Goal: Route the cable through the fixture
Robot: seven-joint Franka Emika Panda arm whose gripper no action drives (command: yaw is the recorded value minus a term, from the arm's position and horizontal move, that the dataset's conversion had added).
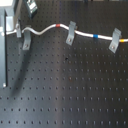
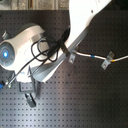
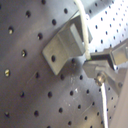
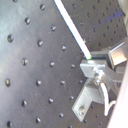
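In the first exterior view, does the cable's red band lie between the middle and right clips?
No: the red band on the cable lies left of the middle clip.

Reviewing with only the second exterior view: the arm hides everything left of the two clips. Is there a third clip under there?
Observer: Yes. A third clip stands at the first exterior view's left, with the cable running past its top.
Operator: Is the hand on the cable?
Observer: In the first wrist view the hand looks shut on it.
Operator: Any markings hidden from me?
Observer: A red band on the cable, toward the first exterior view's right of that clip.
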